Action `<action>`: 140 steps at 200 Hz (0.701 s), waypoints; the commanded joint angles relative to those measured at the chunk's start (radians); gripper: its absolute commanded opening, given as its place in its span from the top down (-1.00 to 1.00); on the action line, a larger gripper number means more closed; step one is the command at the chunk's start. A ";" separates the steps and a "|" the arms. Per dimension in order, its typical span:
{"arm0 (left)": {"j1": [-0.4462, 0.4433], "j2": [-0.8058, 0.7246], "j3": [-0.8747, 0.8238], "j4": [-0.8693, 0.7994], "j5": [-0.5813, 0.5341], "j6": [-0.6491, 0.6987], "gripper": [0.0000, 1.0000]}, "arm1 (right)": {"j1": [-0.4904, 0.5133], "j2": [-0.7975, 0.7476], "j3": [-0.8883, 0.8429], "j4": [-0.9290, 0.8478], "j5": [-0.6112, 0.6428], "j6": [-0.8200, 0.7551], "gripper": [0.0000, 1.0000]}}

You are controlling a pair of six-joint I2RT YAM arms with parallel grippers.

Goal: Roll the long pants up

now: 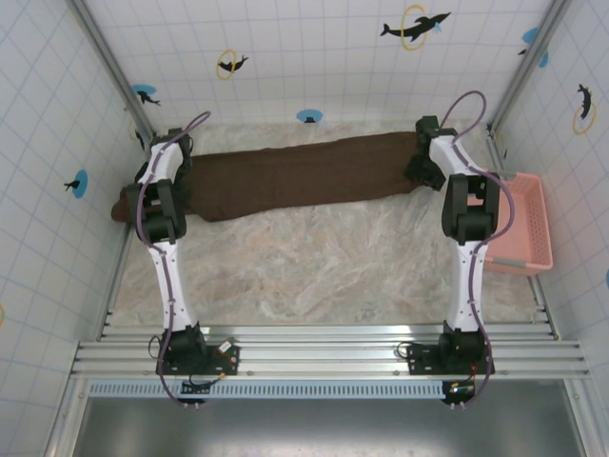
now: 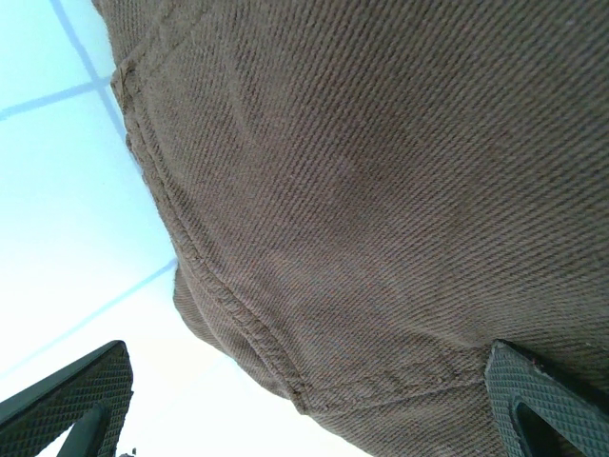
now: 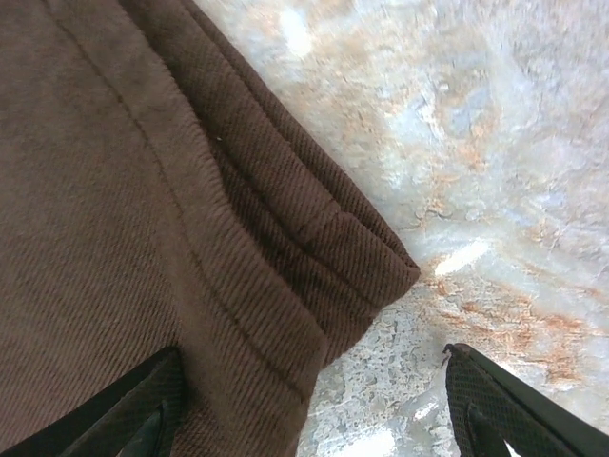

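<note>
The black, rib-textured left fingers (image 2: pixel 71 395) stand spread wide and released, with a stitched end of the dark brown cloth long pants (image 1: pixel 304 176) lying between them. The black right fingers (image 3: pixel 514 400) are likewise parted and clamp nothing, one tucked at the cloth's hemmed corner and the other over the bare, mottled stone-patterned counter (image 1: pixel 314 276). The long pants lie stretched flat along the counter's far edge, from the far-left corner to near the far-right corner, and a pink plastic basket (image 1: pixel 533 224) sits at the right edge.
</note>
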 commanded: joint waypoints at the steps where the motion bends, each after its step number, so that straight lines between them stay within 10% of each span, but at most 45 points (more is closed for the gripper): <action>1: -0.011 0.035 -0.003 0.023 0.024 -0.001 -0.95 | -0.008 -0.005 -0.020 0.025 0.005 0.045 -0.49; 40: -0.067 -0.009 -0.025 0.022 0.050 -0.006 -0.95 | -0.006 0.123 0.109 0.066 -0.077 0.082 -0.16; 104: -0.170 -0.040 -0.063 0.004 0.074 -0.034 -0.95 | -0.005 0.114 0.127 0.184 -0.122 0.015 1.00; 140: -0.223 -0.060 -0.083 -0.009 0.120 -0.075 -0.95 | -0.004 -0.030 0.122 0.193 -0.075 -0.087 1.00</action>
